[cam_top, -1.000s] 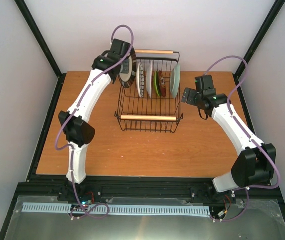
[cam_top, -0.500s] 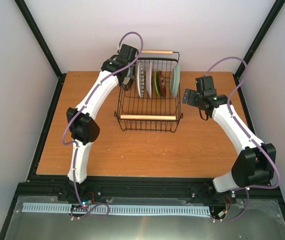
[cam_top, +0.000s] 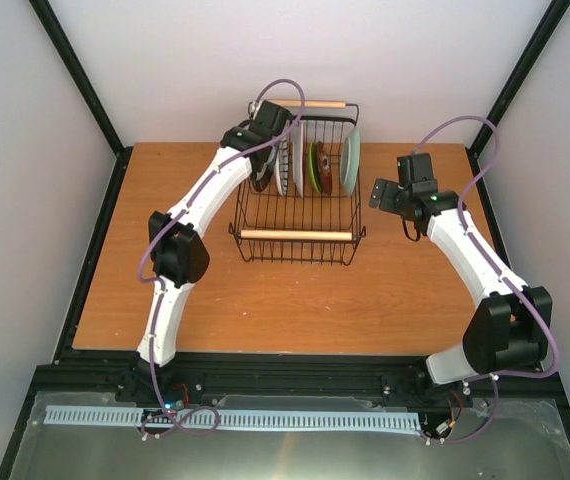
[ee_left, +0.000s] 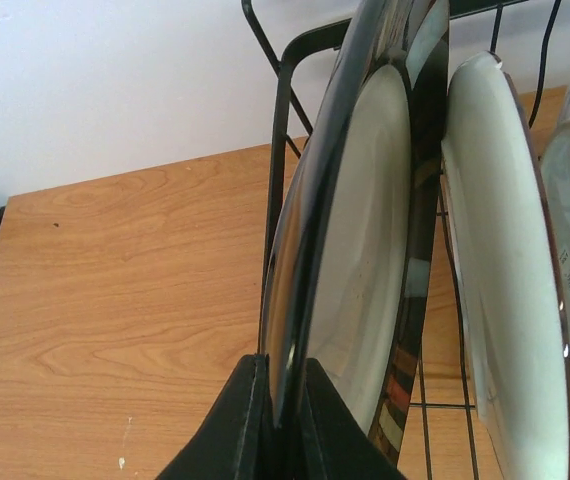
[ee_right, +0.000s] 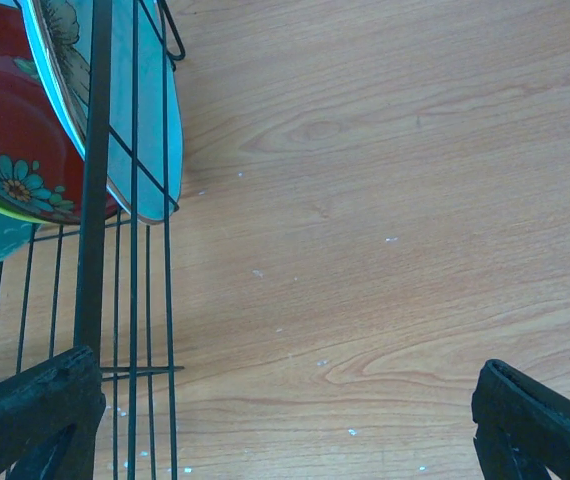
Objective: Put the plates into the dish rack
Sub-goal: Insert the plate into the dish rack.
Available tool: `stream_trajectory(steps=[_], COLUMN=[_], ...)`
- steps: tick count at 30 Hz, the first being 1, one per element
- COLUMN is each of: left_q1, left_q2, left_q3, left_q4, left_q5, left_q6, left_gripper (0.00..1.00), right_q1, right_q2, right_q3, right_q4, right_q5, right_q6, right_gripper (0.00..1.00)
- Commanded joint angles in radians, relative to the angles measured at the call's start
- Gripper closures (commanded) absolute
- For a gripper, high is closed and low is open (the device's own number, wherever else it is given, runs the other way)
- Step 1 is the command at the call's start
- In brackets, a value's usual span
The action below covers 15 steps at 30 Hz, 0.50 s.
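Bright, even light across your views, faint shadow beside the dish rack [ee_right: 95, 150] wires, sheen streaking the black-rimmed plate [ee_left: 365, 260], its rim at 6 o'clock soft.

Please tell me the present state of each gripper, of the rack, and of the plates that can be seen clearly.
Left gripper: shut on the black-rimmed plate.
Black-rimmed plate: held upright at the dish rack's left end, not yet released.
Right gripper: open, empty, beside the rack.
Dish rack: loaded with plates on edge.
Striped plate: on edge in the rack.
Red plate: on edge in the rack.
Mint green plate: on edge at the right end.
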Motion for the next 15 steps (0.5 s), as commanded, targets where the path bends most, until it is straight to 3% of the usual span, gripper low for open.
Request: stream_trajectory(steps=[1, 15], left_q1=[-0.006, -0.007], left_q2=[-0.035, -0.016], left_q3=[0.05, 0.029], left_q4=[0.116, 0.098], left_q5=[-0.085, -0.118], left_q6=[0.013, 0.0], left_gripper=[0.99, 0.99], right_q1=[-0.004, -0.01], right_q2=[0.0, 0.011], right_q3=[-0.014, -0.014], right_q4=[0.027, 0.035], right_q5=[-0.009, -0.028], right_q6=[-0.009, -0.015], right_gripper=[0.0, 0.0])
